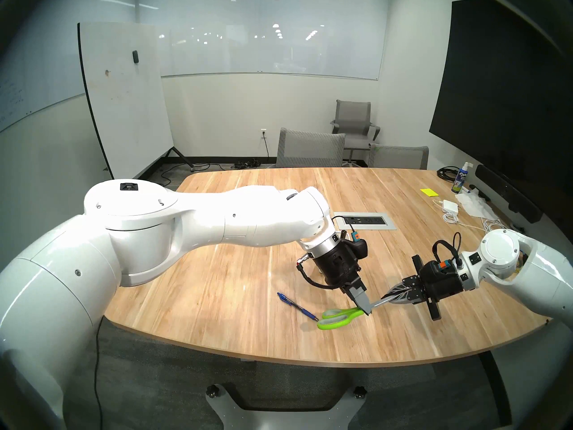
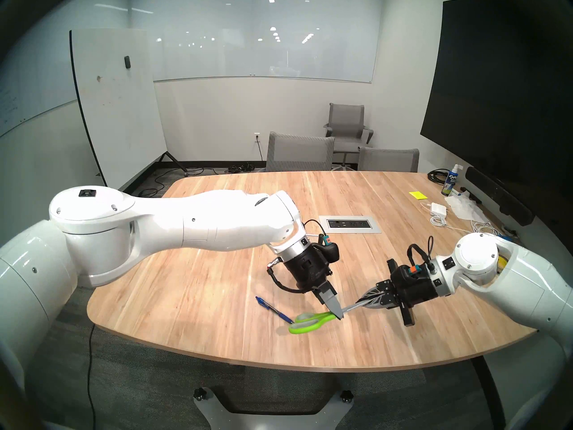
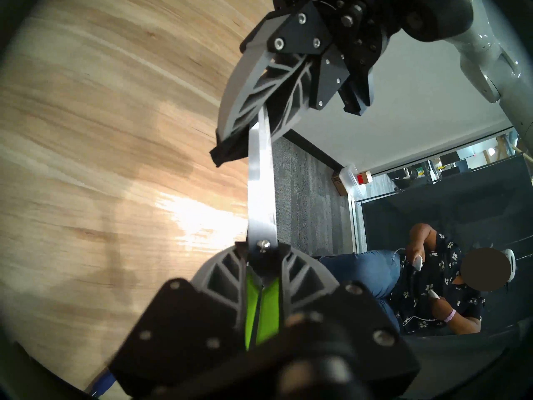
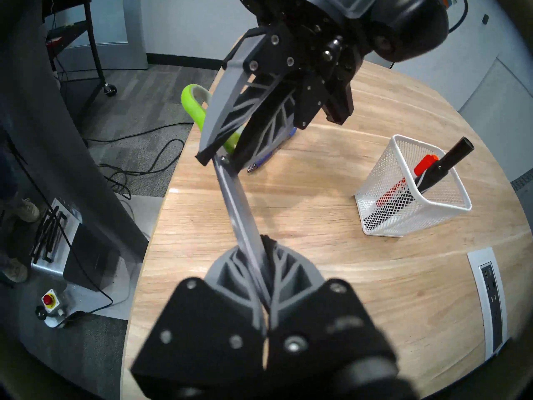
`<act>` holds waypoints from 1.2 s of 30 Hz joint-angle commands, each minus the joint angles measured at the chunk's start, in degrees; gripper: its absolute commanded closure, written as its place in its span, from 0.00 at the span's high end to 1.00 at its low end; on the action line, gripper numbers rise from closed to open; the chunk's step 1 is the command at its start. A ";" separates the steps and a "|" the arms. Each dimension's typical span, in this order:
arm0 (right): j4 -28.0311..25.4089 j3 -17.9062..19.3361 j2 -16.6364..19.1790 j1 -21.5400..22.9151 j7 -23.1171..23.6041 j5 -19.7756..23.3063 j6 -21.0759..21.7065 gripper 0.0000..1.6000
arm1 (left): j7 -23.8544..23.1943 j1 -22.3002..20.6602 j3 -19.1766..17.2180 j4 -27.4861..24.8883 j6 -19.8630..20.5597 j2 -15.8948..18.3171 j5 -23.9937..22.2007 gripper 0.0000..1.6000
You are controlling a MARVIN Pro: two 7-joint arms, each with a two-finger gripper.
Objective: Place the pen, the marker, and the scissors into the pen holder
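the left end effector [image 1: 363, 308] is clamped narrow on the large scissors with lime-green and grey loop handles and silver metal blades [image 1: 341, 317], gripping them at the pivot screw, where the green handles meet the steel. in the left wrist view the blades [image 3: 261, 185] run straight out from between its fingers, closed together, up to the right end effector [image 1: 391, 294], whose two ribbed grey fingers are pinched together on the blade tips. so the scissors span the gap between the two end effectors, handles trailing behind the left one and hanging just above the light wooden counter [image 1: 248, 265].

the slim ballpoint pen with a dark blue barrel and silver tip [image 1: 297, 306] lies flat on the counter just behind the left end effector, its tip close to the green handle loops; whether they touch cannot be told.

the small white wire-mesh pen holder [image 4: 409, 188] shows only in the right wrist view, upright on the counter, well off to one side of the right end effector. a thick black marker [image 4: 441, 167] and an orange-capped marker [image 4: 403, 183] lean inside it.
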 commanded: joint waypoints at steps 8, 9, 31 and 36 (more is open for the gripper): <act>0.93 0.30 0.17 0.33 0.08 0.71 -0.86 0.00 | -6.65 -0.59 -0.01 0.49 -0.73 -1.03 -1.48 1.00; 1.00 0.29 0.16 0.34 0.11 0.73 -0.87 0.00 | -6.35 -0.58 0.00 0.40 -0.75 -1.00 -1.68 1.00; 4.55 0.87 -1.57 1.80 3.68 4.10 2.60 0.00 | 6.63 1.53 -1.81 -8.33 -3.16 6.12 -3.88 1.00; 5.45 1.05 -2.18 1.91 4.31 4.91 3.84 0.00 | 9.80 2.65 -2.67 -11.43 -4.09 8.59 -5.13 1.00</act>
